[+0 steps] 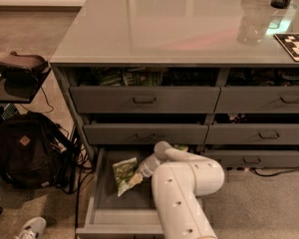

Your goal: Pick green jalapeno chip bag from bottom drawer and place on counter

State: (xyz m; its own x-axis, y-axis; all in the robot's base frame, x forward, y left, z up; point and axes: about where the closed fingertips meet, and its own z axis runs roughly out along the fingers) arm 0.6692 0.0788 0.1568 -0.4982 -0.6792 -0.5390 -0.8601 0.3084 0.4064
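The green jalapeno chip bag (122, 172) lies tilted in the left half of the open bottom drawer (120, 218), the lowest of the left stack. My gripper (136, 178) reaches down into the drawer on the white arm (182, 193) and sits at the bag's lower right edge, touching it. The glossy grey counter (164, 24) tops the drawer unit above.
A sliver of a brighter green bag (180, 147) shows behind the arm. The upper drawers (144, 99) stand slightly open with snack bags inside. A black backpack (25, 148), cables and a shoe (32, 228) lie on the floor left. A black cup (251, 26) and a checkered board (295, 45) stand on the counter.
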